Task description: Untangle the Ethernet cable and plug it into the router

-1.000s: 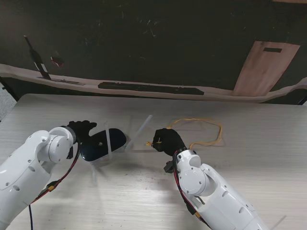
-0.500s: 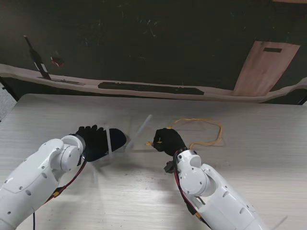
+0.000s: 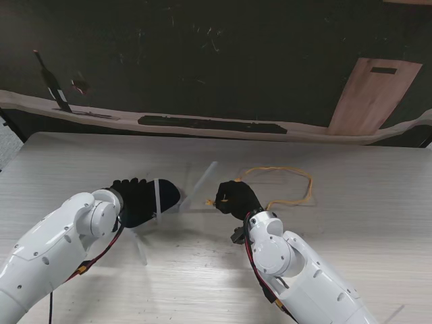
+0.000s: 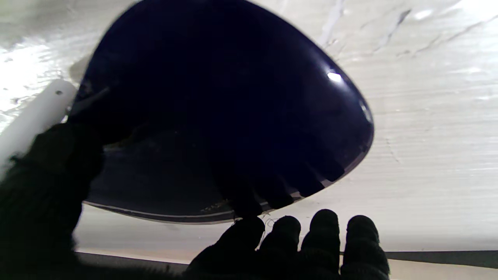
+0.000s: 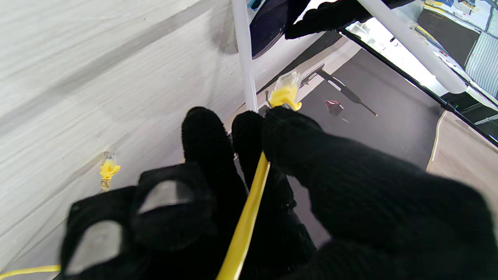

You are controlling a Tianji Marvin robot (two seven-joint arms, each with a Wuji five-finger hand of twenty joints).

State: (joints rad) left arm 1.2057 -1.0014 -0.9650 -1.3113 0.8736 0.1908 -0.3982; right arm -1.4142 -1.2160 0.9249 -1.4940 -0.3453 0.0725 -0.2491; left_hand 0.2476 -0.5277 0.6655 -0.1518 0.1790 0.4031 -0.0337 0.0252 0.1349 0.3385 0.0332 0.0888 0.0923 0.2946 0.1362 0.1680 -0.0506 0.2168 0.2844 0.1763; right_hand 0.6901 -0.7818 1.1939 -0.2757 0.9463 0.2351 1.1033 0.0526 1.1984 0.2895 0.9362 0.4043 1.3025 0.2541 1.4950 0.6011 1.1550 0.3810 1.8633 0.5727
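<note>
Left arm has swung in over the last second: the left hand now lies across the router, where a second ago it sat at its left end. Right arm unchanged.

Left hand is draped over the dark glossy router, thumb on one side, four fingers past the other edge; a loose hold, bracing rather than lifting, as far as the wrist view shows. White antennas stick out from the body.

Right hand is clenched on the yellow Ethernet cable, pinching it just behind the plug, which points toward the router. The rest of the cable trails in an open loop toward the far right of the tabletop; its other plug lies loose on the wood.

Step, by my reading: untangling looks done, insertion approach under way. Next move calls for lining the plug with a port, but no port is visible in any view.

Room: router sits mid-tabletop, well clear of every edge. An antenna stands between plug and router body; likely snag.
</note>
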